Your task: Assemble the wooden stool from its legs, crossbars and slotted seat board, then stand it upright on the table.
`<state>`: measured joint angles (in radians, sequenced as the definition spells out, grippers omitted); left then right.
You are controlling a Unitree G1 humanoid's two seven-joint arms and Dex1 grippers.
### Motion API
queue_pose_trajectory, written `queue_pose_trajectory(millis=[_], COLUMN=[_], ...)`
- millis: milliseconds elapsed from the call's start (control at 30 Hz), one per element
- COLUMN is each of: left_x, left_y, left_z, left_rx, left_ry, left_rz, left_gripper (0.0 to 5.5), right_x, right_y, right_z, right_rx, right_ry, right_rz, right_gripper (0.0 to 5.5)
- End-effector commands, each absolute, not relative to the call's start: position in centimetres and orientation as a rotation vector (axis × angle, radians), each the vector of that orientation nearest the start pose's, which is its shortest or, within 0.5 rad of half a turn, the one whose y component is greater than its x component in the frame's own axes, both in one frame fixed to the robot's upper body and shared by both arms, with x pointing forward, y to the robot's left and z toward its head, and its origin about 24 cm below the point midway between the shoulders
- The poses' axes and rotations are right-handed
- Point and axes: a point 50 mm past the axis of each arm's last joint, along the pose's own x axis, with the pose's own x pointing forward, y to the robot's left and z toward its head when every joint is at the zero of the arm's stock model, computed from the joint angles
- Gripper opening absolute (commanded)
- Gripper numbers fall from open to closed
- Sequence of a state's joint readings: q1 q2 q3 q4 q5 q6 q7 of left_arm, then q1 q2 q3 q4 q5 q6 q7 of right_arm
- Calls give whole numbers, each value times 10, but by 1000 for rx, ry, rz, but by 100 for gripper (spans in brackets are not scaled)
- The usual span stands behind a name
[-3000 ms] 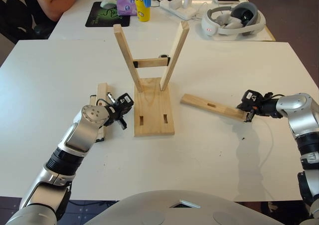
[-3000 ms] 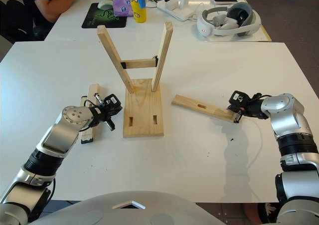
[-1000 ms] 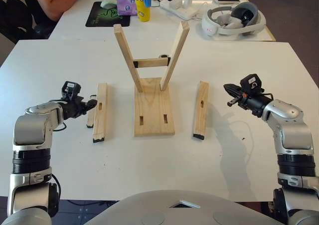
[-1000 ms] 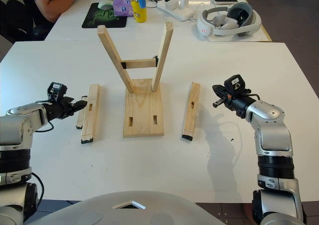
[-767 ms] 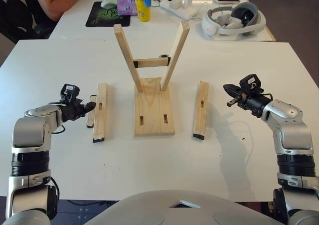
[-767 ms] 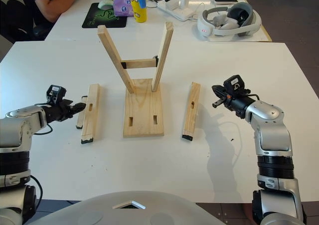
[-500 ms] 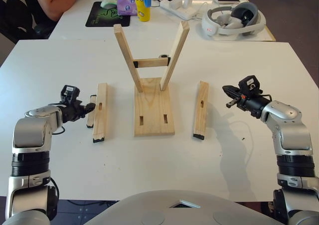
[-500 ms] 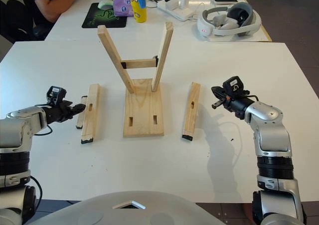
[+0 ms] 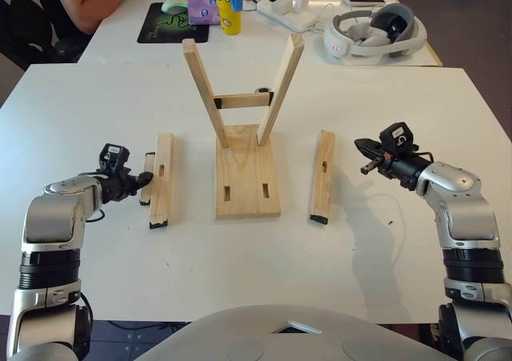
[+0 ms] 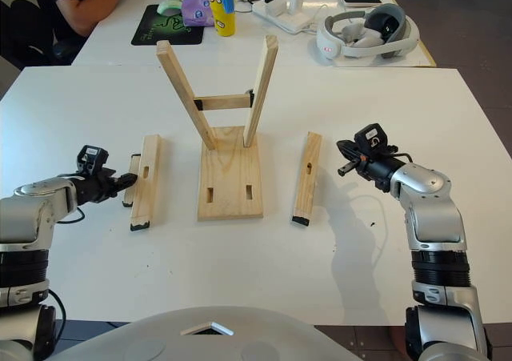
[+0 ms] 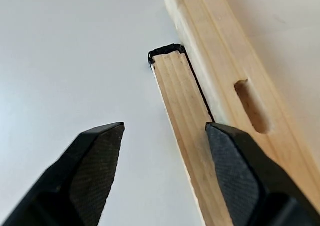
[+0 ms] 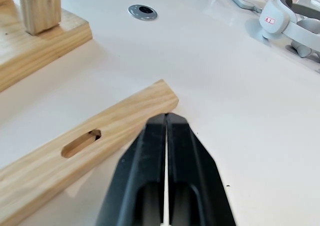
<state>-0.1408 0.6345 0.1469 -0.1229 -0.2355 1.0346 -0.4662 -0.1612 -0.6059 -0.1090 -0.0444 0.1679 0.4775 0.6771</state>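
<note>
The slotted seat board (image 9: 247, 171) lies flat mid-table. Two legs (image 9: 205, 90) (image 9: 281, 87) stand in it, joined by a crossbar (image 9: 242, 100). A loose leg (image 9: 162, 178) lies left of the board with a short crossbar (image 9: 147, 178) against its outer side. Another loose leg (image 9: 323, 174) lies right of the board. My left gripper (image 9: 138, 178) is open at the short crossbar (image 11: 185, 131), one finger (image 11: 95, 171) on each side of its middle. My right gripper (image 9: 364, 156) is shut and empty, just right of the right leg (image 12: 90, 141).
A second table behind holds a headset (image 9: 374, 31), a yellow bottle (image 9: 230, 5), a power strip and a mouse pad. A round grommet (image 12: 145, 10) sits in the tabletop behind the stool. White tabletop stretches in front of the board.
Since three seconds ago my left arm has drawn back outward, my right gripper has risen and moved inward, and the right loose leg now lies straight beside the board. In the last second both grippers edged slightly inward.
</note>
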Motion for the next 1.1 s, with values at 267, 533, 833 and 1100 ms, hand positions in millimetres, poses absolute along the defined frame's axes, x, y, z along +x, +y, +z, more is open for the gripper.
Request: queue_pose_trajectory(millis=[267,533,833,1100], left_x=[243,232,230,220], left_y=[270,267,274,281], left_z=[66,49,39,18], left_rx=[158,199,114,8], left_ry=[806,881,898,951], left_rz=[-190,-215,-169,-135], left_gripper=[304,304,232,132], right_x=[274,275,277,277], right_y=[-249,-246,-245,-242], right_z=[99,104,108,109], right_rx=[-335,-351,-356,-342], right_ry=[340,321,299,288], right_rz=[488,501,481,481], right_gripper=[0,0,0,0])
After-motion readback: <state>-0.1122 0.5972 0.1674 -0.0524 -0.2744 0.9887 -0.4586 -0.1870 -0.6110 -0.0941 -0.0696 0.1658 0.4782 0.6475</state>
